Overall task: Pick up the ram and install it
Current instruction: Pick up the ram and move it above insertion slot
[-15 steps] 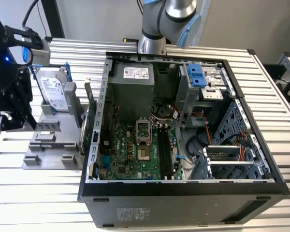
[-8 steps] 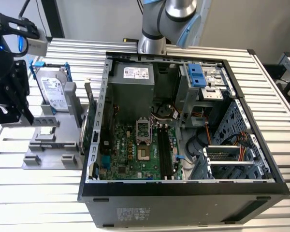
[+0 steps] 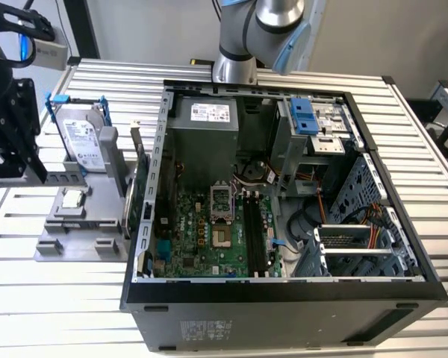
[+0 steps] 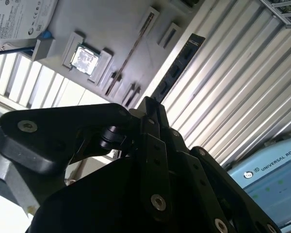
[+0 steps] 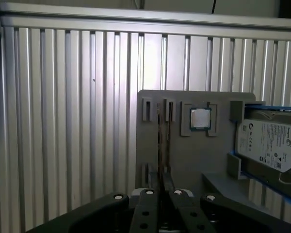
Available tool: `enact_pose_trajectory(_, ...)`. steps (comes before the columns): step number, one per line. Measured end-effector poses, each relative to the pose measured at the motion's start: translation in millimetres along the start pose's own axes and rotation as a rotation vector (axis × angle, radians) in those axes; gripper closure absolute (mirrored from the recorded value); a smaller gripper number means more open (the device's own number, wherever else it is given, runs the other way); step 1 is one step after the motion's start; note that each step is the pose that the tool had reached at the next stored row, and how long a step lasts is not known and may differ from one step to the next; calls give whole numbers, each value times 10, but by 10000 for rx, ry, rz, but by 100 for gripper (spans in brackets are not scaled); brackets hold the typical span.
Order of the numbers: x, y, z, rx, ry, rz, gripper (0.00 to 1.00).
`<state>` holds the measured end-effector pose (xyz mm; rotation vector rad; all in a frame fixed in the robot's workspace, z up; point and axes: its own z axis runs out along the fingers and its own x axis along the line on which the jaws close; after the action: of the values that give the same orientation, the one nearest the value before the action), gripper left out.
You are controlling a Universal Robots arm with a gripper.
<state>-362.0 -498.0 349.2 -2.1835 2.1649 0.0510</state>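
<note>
ram, look: the ram (image 4: 177, 68) is seen in the second wrist view as a long, narrow, dark stick. a row of small black rectangular chips is carried along its face, and a pale label sits near its far end. its colour cannot be made out against the bright table.
ram, edge-on: in the first wrist view the ram (image 5: 159, 143) is shown only as a very thin straight line rising from the fingertips.
ram, place: it is held in the air at the tip of the claw, reaching away from the fingers. it is seen above the grey fixture (image 5: 194, 160) and the ribbed table (image 5: 63, 126), outside the computer case (image 3: 284, 309).
claw: the gripper (image 5: 160, 177) is closed on the ram. its fingertips (image 5: 153, 187) are drawn together with only a sliver of gap, where the stick is clamped.
fixture: a processor chip (image 5: 200, 118) is seated in a square pocket, with small slot blocks just beside it. a thin brownish strip (image 4: 130, 56) is laid along one pair of blocks, and what it is cannot be told.
hard drive: the hard drive (image 3: 82, 138) is stood in blue clips at one end of the fixture.
case: the motherboard (image 3: 201, 231) is exposed in the opened case. its long black memory slots (image 3: 255, 235) are seen near the middle, well apart from the ram.
card: a green expansion card (image 3: 140, 179) is stood between the fixture and the case.
</note>
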Motion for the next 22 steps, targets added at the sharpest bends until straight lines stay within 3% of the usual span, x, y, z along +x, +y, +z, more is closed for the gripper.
enact_pose_trajectory(11,-3,-1,-34,-2,-3,1,100)
enact_pose_trajectory(22,-16,-5,-230,0,-4,0,100)
